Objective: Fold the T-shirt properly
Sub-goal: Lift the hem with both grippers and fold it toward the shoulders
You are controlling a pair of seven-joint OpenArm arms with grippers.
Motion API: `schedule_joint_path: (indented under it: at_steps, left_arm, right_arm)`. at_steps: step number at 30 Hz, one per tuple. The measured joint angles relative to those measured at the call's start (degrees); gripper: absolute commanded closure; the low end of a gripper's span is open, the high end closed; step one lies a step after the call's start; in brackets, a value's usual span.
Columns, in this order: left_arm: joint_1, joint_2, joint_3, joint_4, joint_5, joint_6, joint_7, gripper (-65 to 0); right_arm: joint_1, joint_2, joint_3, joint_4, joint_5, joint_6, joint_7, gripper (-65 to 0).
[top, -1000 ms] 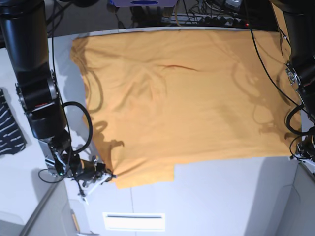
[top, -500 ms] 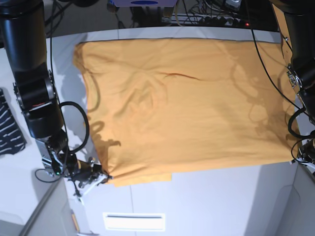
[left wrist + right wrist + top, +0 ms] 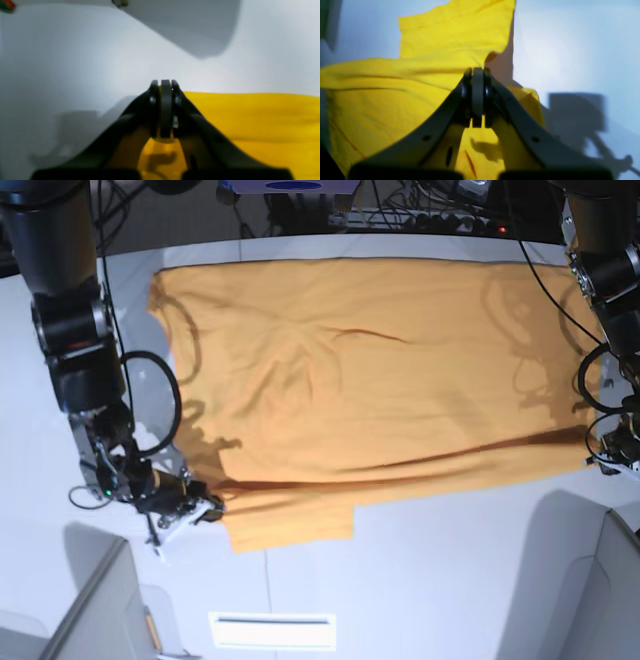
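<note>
Orange-yellow cotton fills the white table [image 3: 450,580] — the T-shirt [image 3: 370,380] lies spread wide and mostly flat, its near hem held up off the table and moving back from the front edge. At the shirt's near corner on the base view's left, the right gripper [image 3: 212,515] is clenched on the fabric; its wrist view shows the jaws pressed together with yellow cloth bunched around them. Over at the opposite near corner, the left gripper [image 3: 608,452] is clamped too, jaws tight, shirt edge right beside and beneath them — whether cloth is actually pinched there I cannot tell. This looks like the folding step, both corners carried back over the body. Next move, I'd judge: keep even tension, lay that hem straight, then finish the fold without dragging wrinkles back in.
</note>
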Motion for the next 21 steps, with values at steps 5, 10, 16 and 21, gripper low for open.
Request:
schedule_joint_path:
  at_steps: [5,10,16,21]
  left_arm:
    - [6.3,-1.1,0.5,6.7,-3.3,0.1,1.9,0.0]
    - [7.0,-0.8,0.1,9.4,-3.8,0.2,3.1,0.0]
    - [8.2,-0.6,0.1,9.4,-3.8,0.1,3.6,0.0]
    - [12.0,-0.4,-6.1,15.4,-4.6,-0.1,5.0,0.0]
  right_arm:
    - [-4.6,1.9,6.0,7.7,-0.9,-0.3,-5.8,0.0]
    - [-8.8,1.4,12.4,14.0,-0.3,-0.1,-9.7,0.0]
    - [-13.0,2.4,16.9,19.0,-0.9,-0.2,-13.2,0.0]
    - [-16.3,2.6,21.4,24.5,-0.3,0.0,-16.2,0.0]
